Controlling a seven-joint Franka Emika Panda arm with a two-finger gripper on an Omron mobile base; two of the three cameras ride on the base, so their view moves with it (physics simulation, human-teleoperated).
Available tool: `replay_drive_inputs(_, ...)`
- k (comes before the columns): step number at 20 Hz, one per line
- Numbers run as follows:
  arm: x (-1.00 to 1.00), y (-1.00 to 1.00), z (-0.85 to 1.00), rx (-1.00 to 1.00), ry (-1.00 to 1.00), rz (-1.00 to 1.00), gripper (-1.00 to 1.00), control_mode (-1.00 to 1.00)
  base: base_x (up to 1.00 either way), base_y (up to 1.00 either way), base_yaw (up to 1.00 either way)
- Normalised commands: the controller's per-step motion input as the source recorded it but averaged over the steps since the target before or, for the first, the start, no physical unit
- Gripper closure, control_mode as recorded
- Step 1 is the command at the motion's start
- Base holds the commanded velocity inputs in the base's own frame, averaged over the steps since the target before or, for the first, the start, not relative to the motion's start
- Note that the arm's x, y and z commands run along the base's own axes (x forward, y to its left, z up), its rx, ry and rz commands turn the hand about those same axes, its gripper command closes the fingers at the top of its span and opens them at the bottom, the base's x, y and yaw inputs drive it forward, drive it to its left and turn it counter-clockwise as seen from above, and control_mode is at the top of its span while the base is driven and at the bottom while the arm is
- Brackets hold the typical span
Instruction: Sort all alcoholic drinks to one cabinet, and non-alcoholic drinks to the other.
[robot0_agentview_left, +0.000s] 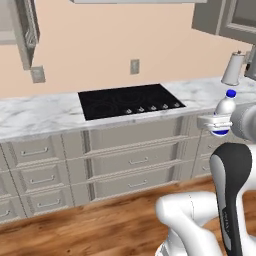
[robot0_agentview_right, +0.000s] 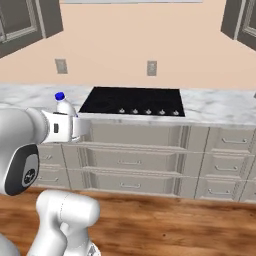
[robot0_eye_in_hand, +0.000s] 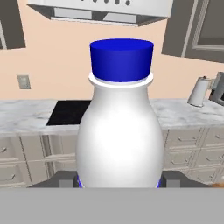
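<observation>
A stubby white plastic bottle (robot0_agentview_left: 225, 106) with a blue cap and a blue label, one of the non-alcoholic drinks, stands upright in my gripper (robot0_agentview_left: 219, 123), held in the air in front of the counter, to the right of the cooktop. In the right base view the bottle (robot0_agentview_right: 64, 106) pokes up above the gripper (robot0_agentview_right: 70, 126) at the left. The hand view has the bottle (robot0_eye_in_hand: 120, 131) close up, with a dark fingertip (robot0_eye_in_hand: 60, 181) on either side of its base. Grey upper cabinets hang at the top left (robot0_agentview_left: 25, 30) and top right (robot0_agentview_left: 225, 20). The alcoholic drinks are out of view.
A black cooktop (robot0_agentview_left: 129, 100) is set in the marble counter (robot0_agentview_left: 40, 115), with grey drawers (robot0_agentview_left: 135, 160) beneath and a wood floor. A paper towel roll (robot0_agentview_left: 233, 69) stands on the counter at the right. Wall outlets (robot0_agentview_left: 134, 66) sit above the counter.
</observation>
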Motion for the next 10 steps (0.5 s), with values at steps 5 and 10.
replay_drive_inputs(5,0.00,0.00,0.00,0.00,0.00,0.00,1.00,1.00,-0.13,0.84,-0.04)
replay_drive_inputs(10,0.00,0.00,0.00,0.00,0.00,0.00,1.00,1.00,-0.04,0.88,-0.04)
